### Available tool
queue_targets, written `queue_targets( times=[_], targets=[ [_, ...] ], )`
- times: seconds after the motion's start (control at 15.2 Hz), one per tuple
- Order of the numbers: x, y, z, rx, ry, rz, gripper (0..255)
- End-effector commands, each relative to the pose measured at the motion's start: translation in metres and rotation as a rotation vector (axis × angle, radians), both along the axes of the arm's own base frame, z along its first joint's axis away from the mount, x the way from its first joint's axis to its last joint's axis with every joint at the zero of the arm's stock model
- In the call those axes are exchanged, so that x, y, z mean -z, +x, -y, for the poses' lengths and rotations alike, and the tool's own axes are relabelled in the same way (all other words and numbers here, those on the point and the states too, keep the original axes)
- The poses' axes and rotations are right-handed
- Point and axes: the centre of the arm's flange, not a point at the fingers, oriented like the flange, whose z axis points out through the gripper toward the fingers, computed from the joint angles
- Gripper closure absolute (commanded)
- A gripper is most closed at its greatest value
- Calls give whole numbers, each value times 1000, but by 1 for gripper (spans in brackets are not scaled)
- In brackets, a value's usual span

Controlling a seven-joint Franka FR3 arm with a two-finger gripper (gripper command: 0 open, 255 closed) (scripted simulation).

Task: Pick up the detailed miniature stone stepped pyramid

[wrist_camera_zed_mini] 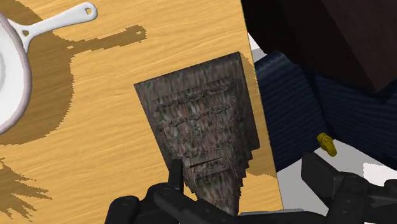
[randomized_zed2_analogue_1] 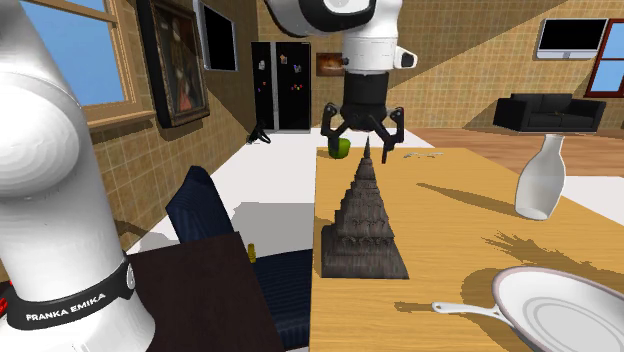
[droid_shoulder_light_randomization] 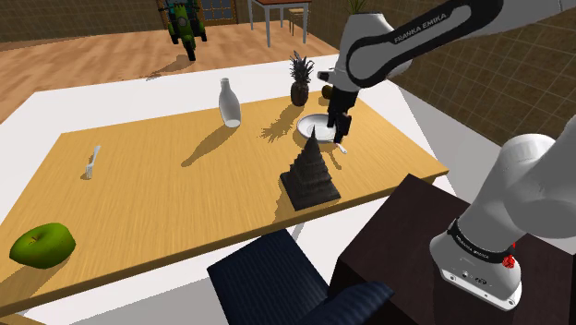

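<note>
A dark grey stone stepped pyramid [droid_shoulder_light_randomization: 309, 173] [randomized_zed2_analogue_1: 364, 225] with carved tiers and a thin spire stands near the wooden table's [droid_shoulder_light_randomization: 185, 203] edge closest to the stand. My black gripper [randomized_zed2_analogue_1: 364, 141] [droid_shoulder_light_randomization: 338, 132] hangs open beside its spire, on the pan's side. The fingers [randomized_zed2_analogue_1: 336, 128] are spread but not yet around the spire's tip, and touch nothing. The wrist view looks straight down onto the pyramid [wrist_camera_zed_mini: 203, 127], which appears between my two fingertips [wrist_camera_zed_mini: 175, 170]; the gripper [wrist_camera_zed_mini: 247, 170] holds nothing.
A white pan [droid_shoulder_light_randomization: 320, 125] [randomized_zed2_analogue_1: 560, 310] lies just behind the pyramid. A white bottle [droid_shoulder_light_randomization: 229, 102] [randomized_zed2_analogue_1: 540, 180] and a pineapple [droid_shoulder_light_randomization: 299, 81] stand further back. A green apple [droid_shoulder_light_randomization: 42, 245] and a small fork [droid_shoulder_light_randomization: 90, 162] lie far off. A dark blue chair [droid_shoulder_light_randomization: 277, 277] is beside the stand [droid_shoulder_light_randomization: 397, 231].
</note>
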Motion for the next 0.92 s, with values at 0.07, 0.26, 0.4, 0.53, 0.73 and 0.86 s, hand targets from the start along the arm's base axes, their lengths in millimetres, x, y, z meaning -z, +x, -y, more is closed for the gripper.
queue_targets(
  times=[0.07,0.26,0.4,0.53,0.73,0.86],
  targets=[
    [28,23,-13,-143,-10,26,0],
    [49,36,-22,-220,-15,39,0],
    [59,36,-22,-220,-15,39,0],
    [70,36,-22,-220,-15,39,0],
    [84,36,-22,-220,-15,39,0],
    [83,36,-22,-220,-15,39,255]
  ],
)
